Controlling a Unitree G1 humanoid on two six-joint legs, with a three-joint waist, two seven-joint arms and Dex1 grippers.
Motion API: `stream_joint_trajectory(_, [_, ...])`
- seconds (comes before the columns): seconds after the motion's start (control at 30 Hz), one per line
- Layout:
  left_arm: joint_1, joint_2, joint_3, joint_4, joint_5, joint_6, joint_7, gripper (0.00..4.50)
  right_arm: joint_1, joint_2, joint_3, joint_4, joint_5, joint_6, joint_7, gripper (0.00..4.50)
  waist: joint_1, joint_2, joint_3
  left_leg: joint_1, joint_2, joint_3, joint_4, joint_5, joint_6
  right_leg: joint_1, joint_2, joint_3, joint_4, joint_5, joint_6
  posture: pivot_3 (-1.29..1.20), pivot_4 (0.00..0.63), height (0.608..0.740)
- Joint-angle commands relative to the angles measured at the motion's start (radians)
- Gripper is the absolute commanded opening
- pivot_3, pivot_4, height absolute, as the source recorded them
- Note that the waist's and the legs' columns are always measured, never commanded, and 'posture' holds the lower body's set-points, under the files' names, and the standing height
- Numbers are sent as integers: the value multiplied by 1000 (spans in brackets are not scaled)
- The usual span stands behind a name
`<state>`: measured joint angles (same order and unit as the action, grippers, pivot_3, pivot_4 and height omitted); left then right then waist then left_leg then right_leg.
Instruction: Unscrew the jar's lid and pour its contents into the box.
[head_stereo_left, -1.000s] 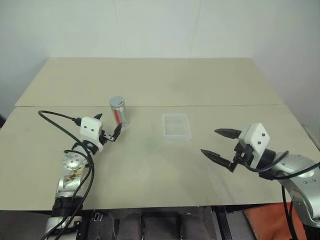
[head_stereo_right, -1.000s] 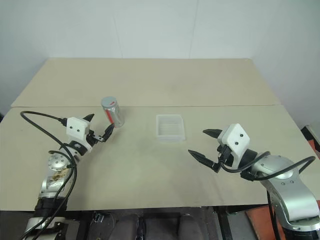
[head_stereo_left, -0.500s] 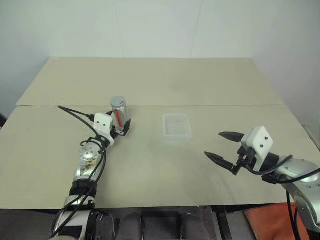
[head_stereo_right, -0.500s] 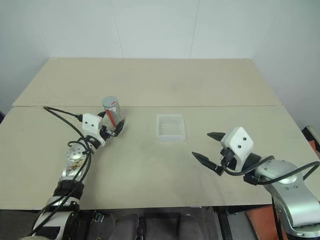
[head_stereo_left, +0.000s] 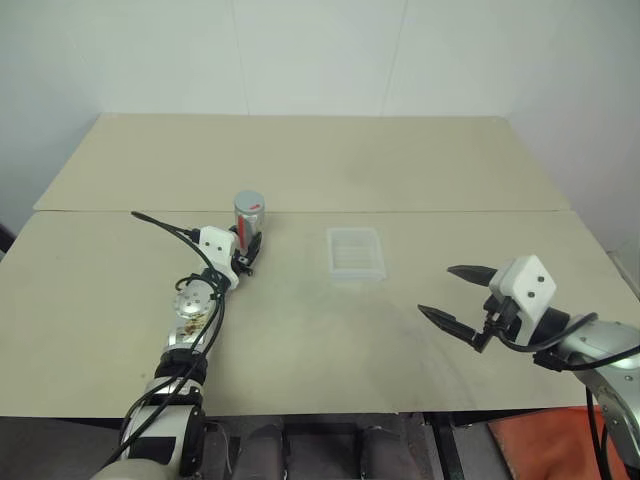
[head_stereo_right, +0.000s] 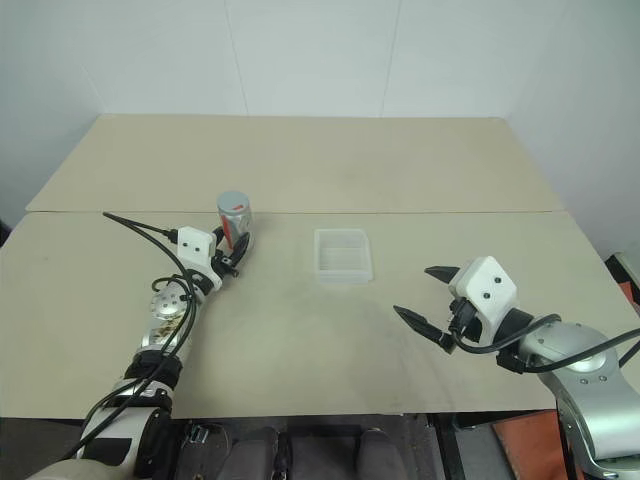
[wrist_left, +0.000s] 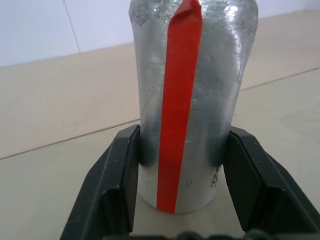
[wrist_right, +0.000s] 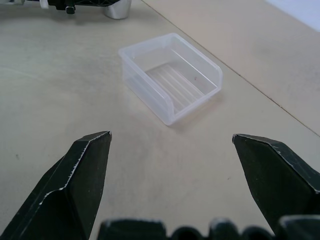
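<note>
The jar (head_stereo_left: 248, 216) stands upright on the table (head_stereo_left: 300, 160), left of the clear box (head_stereo_left: 355, 253), with the left gripper (head_stereo_left: 243, 256) clamped on its lower body, one finger (wrist_left: 117, 185) on each side, while the right gripper (head_stereo_left: 462, 297) hangs spread wide and empty, nearer than the box.

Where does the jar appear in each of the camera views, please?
Left eye: jar left of centre, beside the box.
Right eye: jar left of centre.
Left wrist: jar central, between the jaws.
Right wrist: its base at the top edge.
Shared landmark: the jar's red stripe.
</note>
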<state>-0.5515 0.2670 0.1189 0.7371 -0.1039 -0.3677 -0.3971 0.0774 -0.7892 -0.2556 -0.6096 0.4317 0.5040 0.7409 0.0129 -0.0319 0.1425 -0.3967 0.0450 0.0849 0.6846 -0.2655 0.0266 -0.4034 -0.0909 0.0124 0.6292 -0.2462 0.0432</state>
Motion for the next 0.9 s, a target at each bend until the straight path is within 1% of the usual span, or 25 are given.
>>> stream_joint_trajectory(0.03, [-36, -1, 11, 13, 2, -40, 25, 2114, -9, -11, -40, -30, -5, -20, -7, 4500, 0, 0, 0, 0, 0, 0, 0, 0, 0, 0, 0, 0, 0, 0, 0, 0, 150, 740])
stream_joint_trajectory(0.13, [-47, -2, 13, 19, 3, -52, 41, 2114, -9, -11, -40, -28, -8, -21, -5, 4500, -1, 0, 0, 0, 0, 0, 0, 0, 0, 0, 0, 0, 0, 0, 0, 0, 150, 740])
stream_joint_trajectory(0.23, [-53, -18, 39, -17, -45, -16, 46, 2114, -12, -9, -38, -28, -11, -18, -7, 4500, -1, 0, 0, -1, 0, 0, 0, 0, 0, 0, 0, 0, 0, 0, 0, 0, 150, 740])
stream_joint_trajectory(0.37, [-3, -44, 44, -207, -155, 86, -45, 2114, -15, -7, -34, -32, -12, -11, -10, 4500, -1, 0, 0, -2, 0, 0, 1, 0, 0, -1, 0, -1, 0, 0, 0, 0, 150, 740])
stream_joint_trajectory(0.47, [55, -43, 4, -374, -176, 182, -82, 2114, -40, 3, -22, -36, -15, -18, -24, 4500, -1, 0, 0, -2, 0, -1, 1, 0, 0, -1, 0, 0, 0, 0, 0, 0, 150, 740])
stream_joint_trajectory(0.57, [102, -26, -33, -512, -184, 298, -104, 2114, -98, 22, -1, -60, -4, 6, -64, 4500, -4, 0, 0, -1, 0, -2, 1, 0, 0, -1, 0, 0, 1, 0, 0, 0, 150, 740])
stream_joint_trajectory(0.7, [166, -12, -78, -697, -241, 477, -142, 2114, -221, 92, 84, -105, -1, 76, -164, 4500, -11, 0, 0, 0, 1, -3, 1, 0, -1, -1, 1, 1, 1, 0, 0, 0, 150, 740])
stream_joint_trajectory(0.9, [231, 25, -136, -849, -295, 646, -217, 2114, -323, 208, 214, -165, -8, 144, -266, 4500, -8, 0, 0, -2, 1, -3, 1, 0, -1, -2, 1, 0, 0, 0, 0, 0, 150, 740])
